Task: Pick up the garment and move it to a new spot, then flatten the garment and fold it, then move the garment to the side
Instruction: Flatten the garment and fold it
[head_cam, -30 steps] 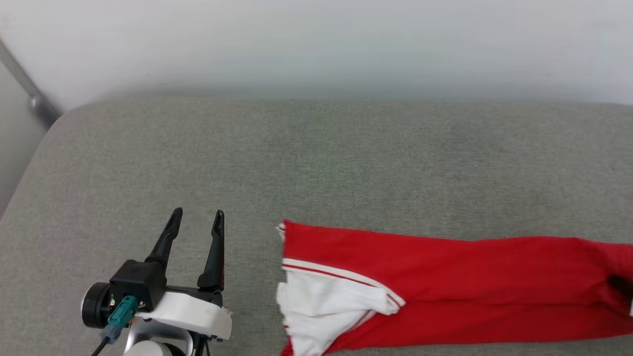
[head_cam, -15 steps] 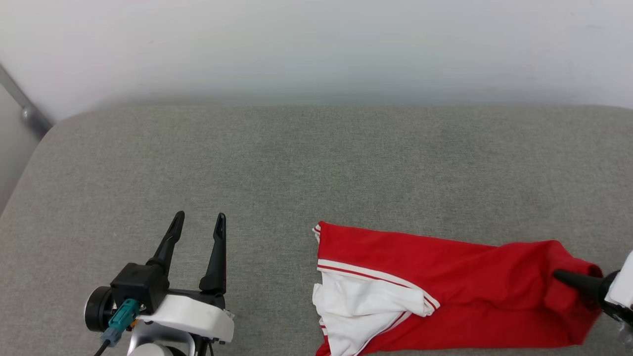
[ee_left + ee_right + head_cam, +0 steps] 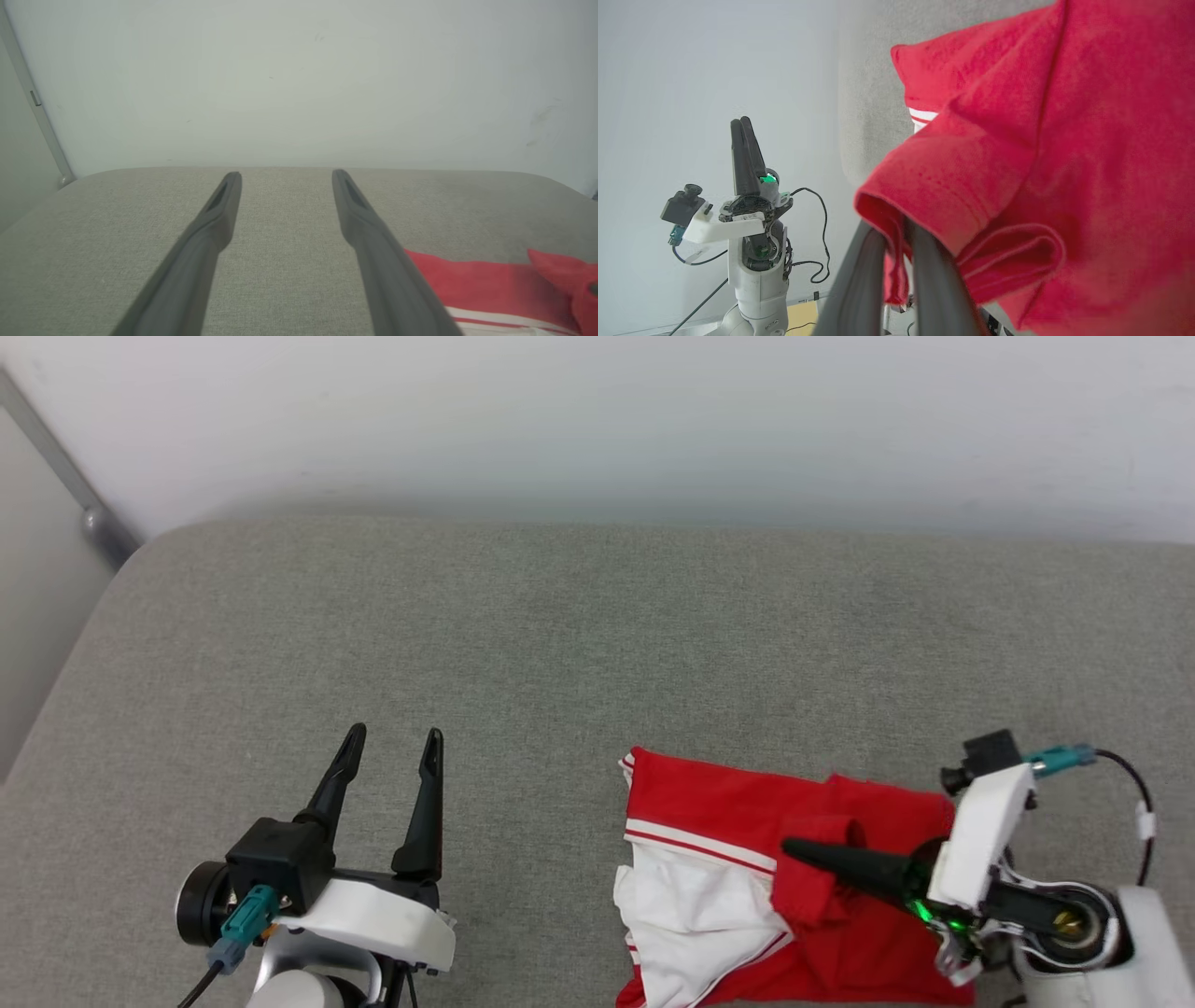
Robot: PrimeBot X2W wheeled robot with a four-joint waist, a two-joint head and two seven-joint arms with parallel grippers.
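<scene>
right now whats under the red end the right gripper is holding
More of the garment, its red body beside the white sleeve; the right gripper is shut on that end. The cushion below is covered.

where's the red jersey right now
In the head view the garment lies at lower right on the grey cushion, one red end pinched by the right hand, well right of the open left hand.
</scene>
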